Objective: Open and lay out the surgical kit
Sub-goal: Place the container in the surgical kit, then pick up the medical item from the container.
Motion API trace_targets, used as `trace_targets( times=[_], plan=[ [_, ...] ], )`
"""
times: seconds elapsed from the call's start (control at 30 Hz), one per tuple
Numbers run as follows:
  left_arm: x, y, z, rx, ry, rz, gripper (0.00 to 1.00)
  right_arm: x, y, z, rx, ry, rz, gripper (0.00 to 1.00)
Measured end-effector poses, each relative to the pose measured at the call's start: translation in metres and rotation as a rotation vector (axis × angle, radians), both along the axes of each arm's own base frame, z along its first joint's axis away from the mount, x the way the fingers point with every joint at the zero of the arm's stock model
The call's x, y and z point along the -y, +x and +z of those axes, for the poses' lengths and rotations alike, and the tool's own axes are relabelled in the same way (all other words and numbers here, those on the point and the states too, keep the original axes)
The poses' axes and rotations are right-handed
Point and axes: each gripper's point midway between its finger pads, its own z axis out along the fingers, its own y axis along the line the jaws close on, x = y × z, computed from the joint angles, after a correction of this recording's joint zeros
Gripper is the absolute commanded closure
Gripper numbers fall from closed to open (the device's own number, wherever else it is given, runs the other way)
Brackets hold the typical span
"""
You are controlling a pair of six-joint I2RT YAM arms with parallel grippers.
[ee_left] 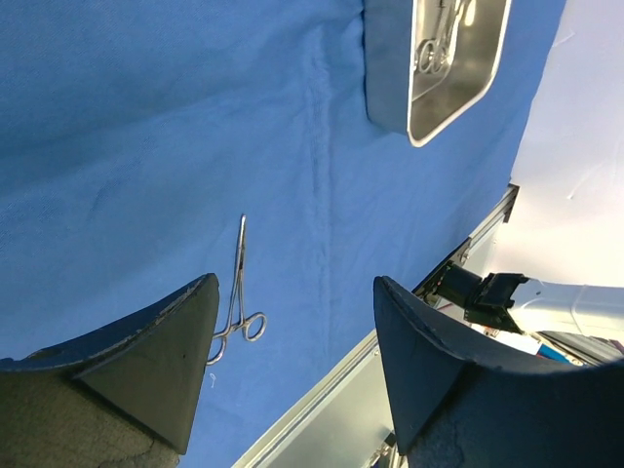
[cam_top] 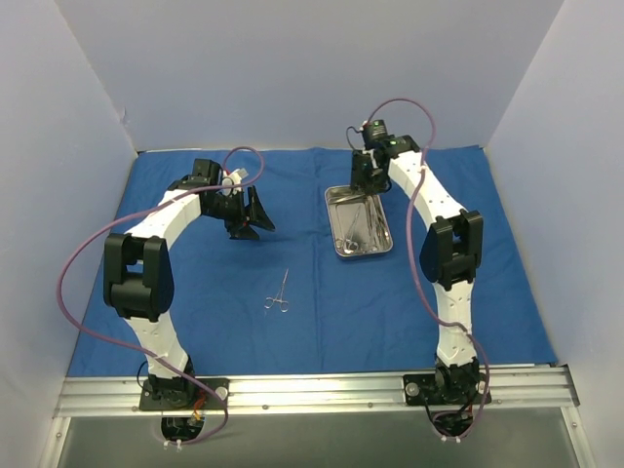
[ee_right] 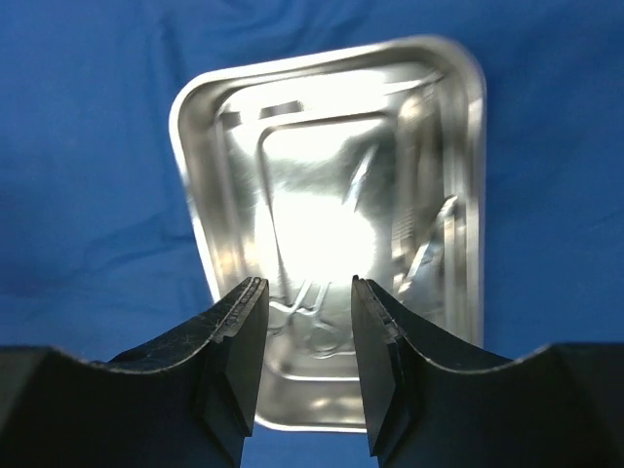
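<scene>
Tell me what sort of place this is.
Probably a robotics lab test booth, not an operating room: plain pale partition walls, a white left arm and white right arm bolted to an aluminium rail, and a royal-blue cloth holding a shiny rectangular steel tray.

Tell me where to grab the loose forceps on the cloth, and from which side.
Take the forceps mid-shank, just beyond the rings, from straight above, across the shaft. They lie flat and alone on the blue cloth, rings on the near side; the open left claw looks nearer.
</scene>
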Motion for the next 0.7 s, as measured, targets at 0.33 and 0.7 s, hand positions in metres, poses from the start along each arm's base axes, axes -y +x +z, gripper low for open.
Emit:
trace_targets(
  times=[0.33, 0.7],
  plan=[
    [-0.003, -0.005, -0.026, -0.087, 0.035, -0.001, 0.27, -0.018, -0.05, -0.062, -0.234, 0.015, -0.14, 0.68],
    [-0.004, -0.008, -0.046, -0.15, 0.047, -0.005, 0.27, 0.013, -0.067, -0.093, -0.315, -0.053, -0.211, 0.62]
  ],
)
